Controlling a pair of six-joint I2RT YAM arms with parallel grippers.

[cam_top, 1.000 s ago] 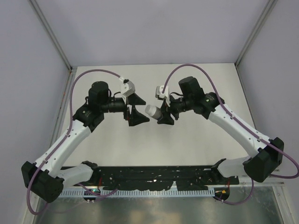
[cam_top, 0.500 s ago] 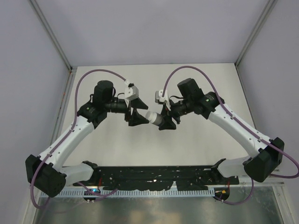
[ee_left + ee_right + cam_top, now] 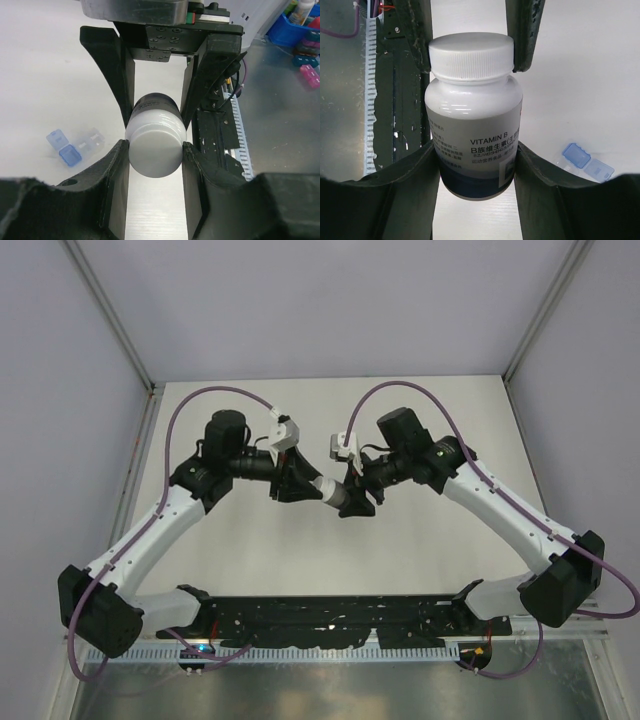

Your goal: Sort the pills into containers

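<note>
A bottle (image 3: 472,115) with a white cap and a "VITAMIN B" label hangs above the table between both arms. My right gripper (image 3: 475,147) is shut on its body. My left gripper (image 3: 155,146) faces it from the other side, and both pads touch the white cap (image 3: 154,150). From above, the bottle (image 3: 328,489) bridges the left gripper (image 3: 303,483) and the right gripper (image 3: 350,497). A clear plastic pill box with blue lids (image 3: 75,146) lies on the table below, also visible in the right wrist view. No pills show.
A black rail (image 3: 330,620) and a metal strip run along the near edge by the arm bases. White walls enclose the table on three sides. A blue bin (image 3: 300,25) with small items stands off the table beyond the rail.
The two arms have come together. My left gripper moved right onto the bottle's cap and its jaws narrowed from wide open to touching it. The right grip is unchanged.
</note>
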